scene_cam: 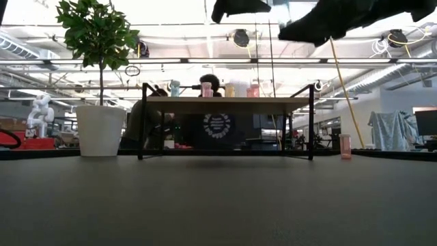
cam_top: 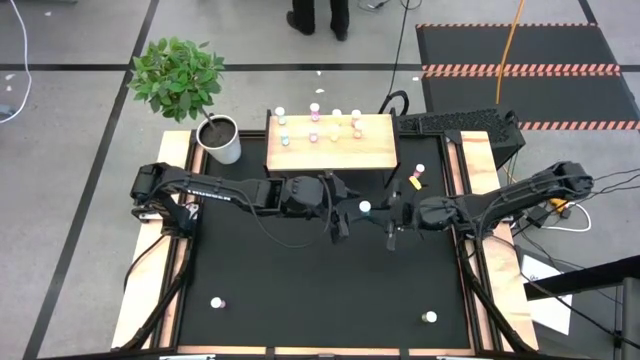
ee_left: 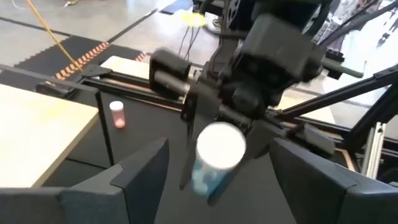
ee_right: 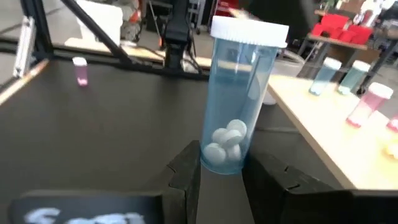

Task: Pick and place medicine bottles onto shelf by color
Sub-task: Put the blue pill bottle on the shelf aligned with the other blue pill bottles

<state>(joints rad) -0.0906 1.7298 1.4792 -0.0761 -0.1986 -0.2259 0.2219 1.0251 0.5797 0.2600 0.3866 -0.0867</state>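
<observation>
Teal-blue medicine bottle (ee_right: 244, 93) — clear hard plastic with a white cap, a few white pills loose at the bottom — pinched upright by its base in the right pincer (ee_right: 222, 163), held in the air over mid-bench just in front of the shelf (cam_top: 332, 143). Likely very light and stiff, with smooth, slippery walls; best taken around the body below the cap, squarely, since a grip this low leaves it free to tip. Left pincer (ee_left: 217, 168) spread wide on either side of the same bottle, facing the white cap, not touching. Other bottles already standing along the shelf's back and middle rows; a pink one (cam_top: 418, 175) near the bench's right edge, two more near the front corners. No label or readable writing on the held bottle; a round emblem beyond the shelf in the low view, too small to read.
</observation>
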